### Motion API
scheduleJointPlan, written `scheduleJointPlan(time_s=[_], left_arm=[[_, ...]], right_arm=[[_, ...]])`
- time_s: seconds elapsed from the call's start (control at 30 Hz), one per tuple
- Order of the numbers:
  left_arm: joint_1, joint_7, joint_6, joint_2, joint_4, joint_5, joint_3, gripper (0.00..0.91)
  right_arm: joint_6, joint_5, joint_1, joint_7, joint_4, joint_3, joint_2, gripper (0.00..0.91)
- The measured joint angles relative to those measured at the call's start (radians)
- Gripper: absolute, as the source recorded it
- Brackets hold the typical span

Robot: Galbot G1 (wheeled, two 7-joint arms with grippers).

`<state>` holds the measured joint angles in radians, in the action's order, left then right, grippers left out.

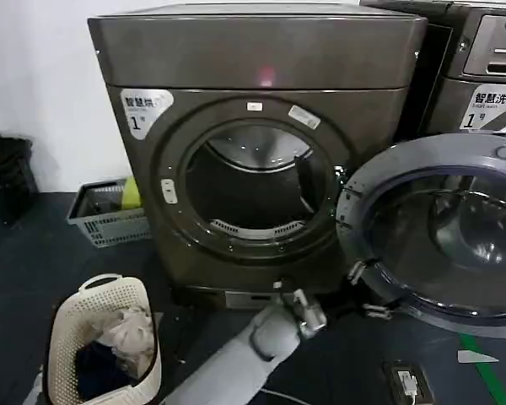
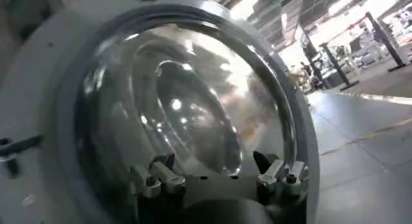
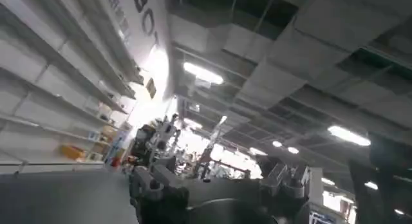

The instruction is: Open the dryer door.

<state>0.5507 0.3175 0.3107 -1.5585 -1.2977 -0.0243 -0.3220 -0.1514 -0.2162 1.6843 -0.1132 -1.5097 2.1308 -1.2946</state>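
Note:
The dryer door (image 1: pixel 443 236) stands swung wide to the right of the dryer (image 1: pixel 253 67). Its grey inner face and domed dark glass turn toward me, and the round drum opening (image 1: pixel 253 190) is uncovered. My left gripper (image 1: pixel 308 310) hovers low in front of the dryer's base, its fingers right at the door's lower left edge. In the left wrist view the door's inner face (image 2: pixel 187 96) is close ahead, and the left gripper (image 2: pixel 215 162) is open with nothing between its fingers. My right gripper (image 3: pixel 212 174) points up at the ceiling, open and empty.
A white laundry basket (image 1: pixel 101 337) with clothes stands on the floor at front left. A grey crate (image 1: pixel 110 211) sits left of the dryer. A second machine (image 1: pixel 481 67) stands behind the open door. A small black device (image 1: pixel 407 381) and green tape (image 1: pixel 481 354) lie on the floor.

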Motion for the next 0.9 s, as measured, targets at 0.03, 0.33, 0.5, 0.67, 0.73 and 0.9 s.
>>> scheduleJointPlan(time_s=[0.03, 0.33, 0.5, 0.67, 0.73, 0.9], left_arm=[[0.006, 0.001, -0.003, 0.010, -0.012, 0.000, 0.001, 0.907], [0.126, 0.013, -0.035, 0.177, -0.225, 0.003, 0.053, 0.907], [0.211, 0.012, -0.025, 0.297, -0.354, 0.015, 0.095, 0.907], [0.293, 0.005, 0.020, 0.418, -0.449, -0.019, 0.136, 0.907], [0.321, 0.000, 0.044, 0.466, -0.475, -0.044, 0.156, 0.907], [0.388, -0.005, 0.104, 0.597, -0.534, -0.085, 0.225, 0.907]], right_arm=[[0.000, 0.000, -0.001, 0.003, -0.001, -0.004, 0.000, 0.907], [-0.012, 0.004, 0.000, 0.010, -0.002, -0.045, 0.000, 0.907], [-0.012, 0.004, -0.009, 0.011, -0.006, -0.061, 0.002, 0.907], [-0.011, 0.004, -0.022, 0.015, -0.011, -0.071, 0.009, 0.907], [-0.011, 0.004, -0.027, 0.015, -0.015, -0.076, 0.009, 0.907], [-0.007, 0.004, -0.036, 0.013, -0.020, -0.086, 0.008, 0.907]])
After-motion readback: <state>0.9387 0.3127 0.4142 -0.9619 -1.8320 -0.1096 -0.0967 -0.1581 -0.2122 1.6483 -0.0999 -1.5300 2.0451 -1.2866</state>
